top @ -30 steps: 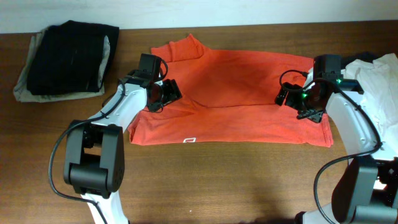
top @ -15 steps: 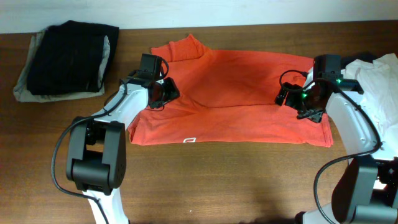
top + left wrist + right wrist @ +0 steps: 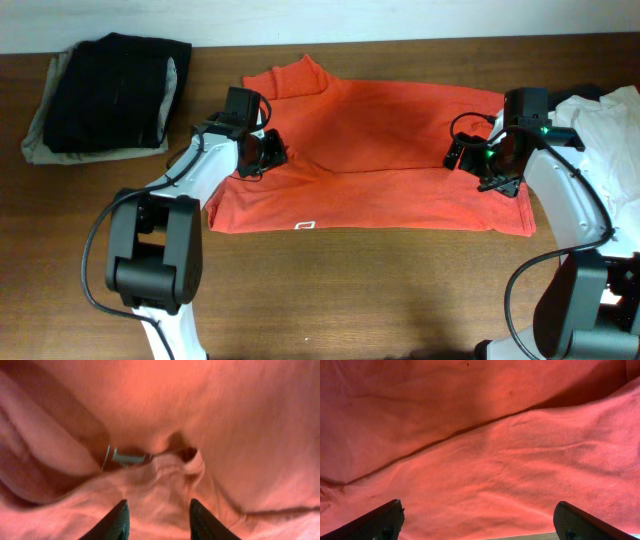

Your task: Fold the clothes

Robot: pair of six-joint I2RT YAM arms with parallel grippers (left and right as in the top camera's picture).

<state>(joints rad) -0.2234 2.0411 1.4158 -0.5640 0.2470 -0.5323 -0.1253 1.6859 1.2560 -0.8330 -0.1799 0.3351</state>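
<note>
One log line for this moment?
orange shirt: spread, creased | left jaws: open over it | right jaws: open over it | dark clothes: stacked aside

The orange-red T-shirt (image 3: 390, 150) is matt cotton cloth. Just under the left hand (image 3: 157, 512) its fine knit shows, soft and creased. A small grey piece (image 3: 127, 457) sits ahead of the fingertips; whether it is metal or a label cannot be told. That hand's fingers (image 3: 117, 522) look like dark matt plastic. Under the right hand (image 3: 477, 510) the cloth lies smoother. The worktop (image 3: 400, 300) is brown wood grain with a slight sheen.
</note>
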